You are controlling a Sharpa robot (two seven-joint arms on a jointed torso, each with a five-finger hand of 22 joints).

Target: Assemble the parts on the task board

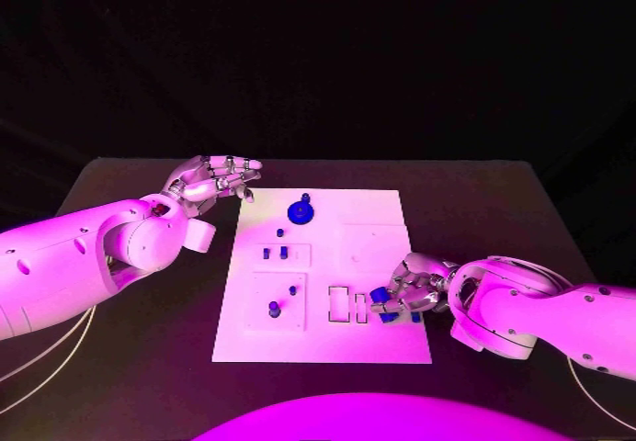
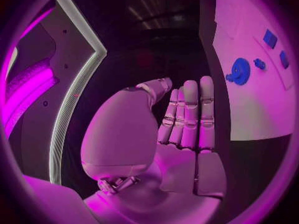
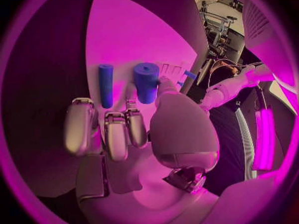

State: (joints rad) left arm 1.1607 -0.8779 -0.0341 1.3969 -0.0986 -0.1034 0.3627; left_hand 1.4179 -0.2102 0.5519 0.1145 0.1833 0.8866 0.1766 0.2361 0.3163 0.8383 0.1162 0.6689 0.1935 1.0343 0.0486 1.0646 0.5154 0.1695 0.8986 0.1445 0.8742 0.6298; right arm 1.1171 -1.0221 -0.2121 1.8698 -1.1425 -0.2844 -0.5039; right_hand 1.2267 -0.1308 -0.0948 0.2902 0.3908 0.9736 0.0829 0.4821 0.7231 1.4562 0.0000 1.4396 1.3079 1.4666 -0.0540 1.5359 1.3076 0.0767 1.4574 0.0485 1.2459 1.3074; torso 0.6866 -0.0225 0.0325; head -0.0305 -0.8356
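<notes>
The white task board (image 1: 332,340) lies mid-table. My right hand (image 1: 414,287) is raised over its right edge beside the empty slots (image 1: 347,305). In the right wrist view a thick blue cylinder (image 3: 147,82) and a thinner blue cylinder (image 3: 106,84) lie side by side on the board. The thumb and a curled finger touch the thick one; whether they grip it is unclear. My left hand (image 1: 212,179) hovers off the board's far left corner, fingers straight, holding nothing. A blue round part (image 1: 302,211) (image 2: 240,70) stands at the far end of the board.
Small blue pieces stand in the left recesses (image 1: 281,251) and nearer me (image 1: 275,310). The board (image 2: 249,109) lies beside my left hand (image 2: 187,129). Dark table (image 1: 132,367) surrounds the board on all sides.
</notes>
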